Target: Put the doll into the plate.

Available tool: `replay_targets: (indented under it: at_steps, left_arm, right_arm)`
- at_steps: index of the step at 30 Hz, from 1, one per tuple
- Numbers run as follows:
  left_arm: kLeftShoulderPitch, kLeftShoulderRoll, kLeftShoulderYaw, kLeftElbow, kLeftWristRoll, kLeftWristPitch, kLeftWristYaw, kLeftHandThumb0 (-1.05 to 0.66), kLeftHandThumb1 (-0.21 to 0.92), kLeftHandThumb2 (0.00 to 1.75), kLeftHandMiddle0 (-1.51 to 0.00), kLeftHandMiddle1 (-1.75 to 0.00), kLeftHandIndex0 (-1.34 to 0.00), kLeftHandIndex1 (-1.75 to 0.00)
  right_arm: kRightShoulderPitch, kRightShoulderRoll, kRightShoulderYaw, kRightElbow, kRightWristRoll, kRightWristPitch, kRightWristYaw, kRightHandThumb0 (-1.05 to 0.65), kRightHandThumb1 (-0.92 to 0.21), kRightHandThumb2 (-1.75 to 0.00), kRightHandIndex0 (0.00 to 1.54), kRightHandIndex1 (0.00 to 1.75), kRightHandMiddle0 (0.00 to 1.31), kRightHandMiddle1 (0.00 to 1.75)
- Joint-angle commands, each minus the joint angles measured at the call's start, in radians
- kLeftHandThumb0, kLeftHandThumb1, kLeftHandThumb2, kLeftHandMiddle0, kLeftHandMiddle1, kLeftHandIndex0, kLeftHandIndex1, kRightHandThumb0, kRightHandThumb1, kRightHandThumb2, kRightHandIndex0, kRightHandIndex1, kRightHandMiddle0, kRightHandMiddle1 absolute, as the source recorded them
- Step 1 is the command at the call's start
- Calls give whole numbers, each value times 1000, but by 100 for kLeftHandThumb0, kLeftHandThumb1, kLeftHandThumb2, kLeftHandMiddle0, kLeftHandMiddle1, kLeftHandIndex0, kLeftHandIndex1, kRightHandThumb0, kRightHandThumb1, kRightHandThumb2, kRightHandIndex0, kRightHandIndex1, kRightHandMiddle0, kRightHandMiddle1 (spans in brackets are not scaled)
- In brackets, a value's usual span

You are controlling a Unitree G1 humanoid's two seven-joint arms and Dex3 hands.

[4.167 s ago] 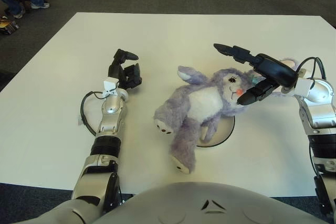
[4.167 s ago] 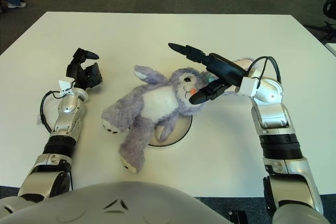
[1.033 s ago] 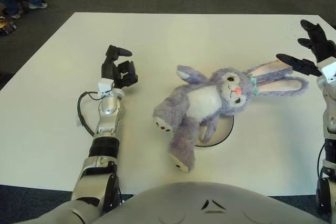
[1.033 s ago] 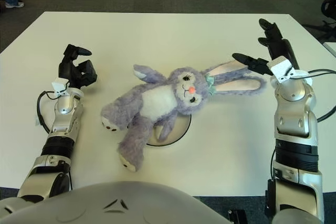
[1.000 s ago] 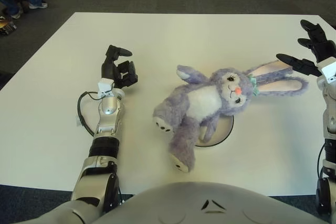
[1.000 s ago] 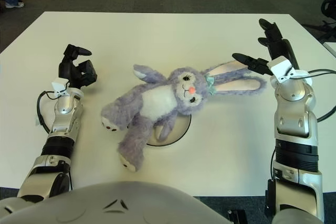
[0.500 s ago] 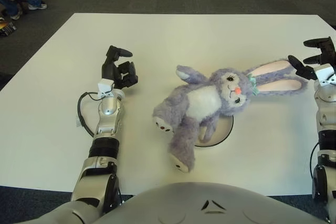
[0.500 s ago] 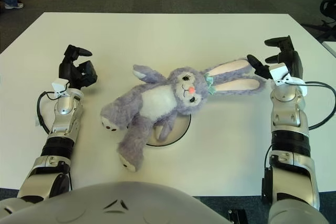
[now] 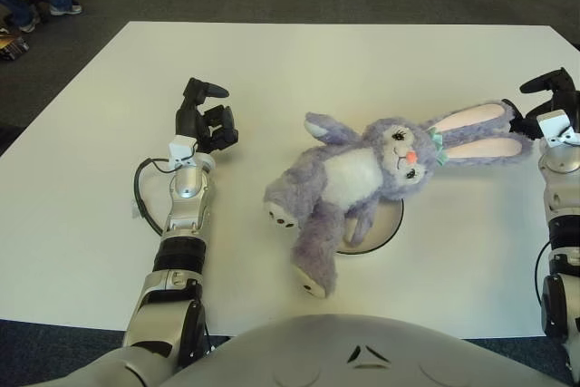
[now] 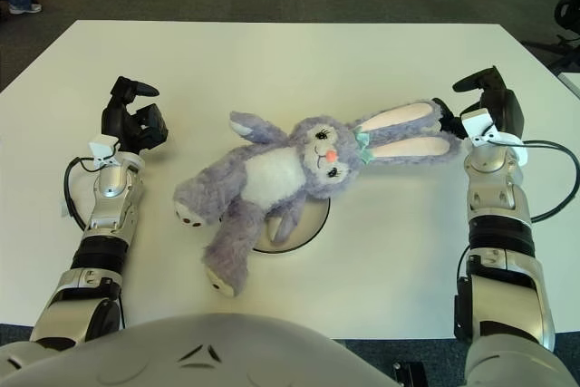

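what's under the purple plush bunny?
A round white plate lies under the purple plush bunny; only its front-right rim shows, below the belly and arm. The rest is covered, so anything else on the plate cannot be seen. Legs and ears overhang onto the white table.

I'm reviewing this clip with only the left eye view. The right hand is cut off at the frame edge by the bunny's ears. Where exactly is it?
Observer: In the right eye view the whole right hand shows, just right of the doll's ear tips. I cannot tell if it touches them.
Operator: Anything trailing off that arm?
Observer: A black cable runs from the wrist out past the right frame edge.
Operator: And beyond the table on that side?
Observer: A dark chair-like object stands off the table's far right corner. The left hand is idle, left of the doll, as you see it.
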Motion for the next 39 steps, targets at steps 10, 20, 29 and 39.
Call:
replay_targets:
  at_steps: [10, 20, 29, 39]
  left_arm:
    - [88, -35, 0, 54, -6, -3, -12, -42, 49, 110, -123, -175, -47, -175]
    - [91, -36, 1, 50, -10, 5, -14, -42, 49, 110, -123, -175, -47, -175]
    - [93, -30, 1, 55, -13, 0, -21, -43, 49, 110, -121, -175, -48, -175]
    - [93, -30, 3, 57, -10, -5, -21, -43, 48, 111, -122, -175, -48, -175]
  right_arm:
    - [-42, -24, 52, 110, -27, -30, -68, -1, -30, -129, 65, 174, 49, 156]
    - [-69, -27, 97, 228, -31, -69, -92, 0, -26, -131, 69, 172, 52, 154]
    - [-122, -18, 133, 387, -22, -96, -112, -1, -21, -136, 73, 171, 57, 151]
    - [-79, 42, 191, 340, -35, -115, -148, -1, -19, -138, 75, 172, 60, 149]
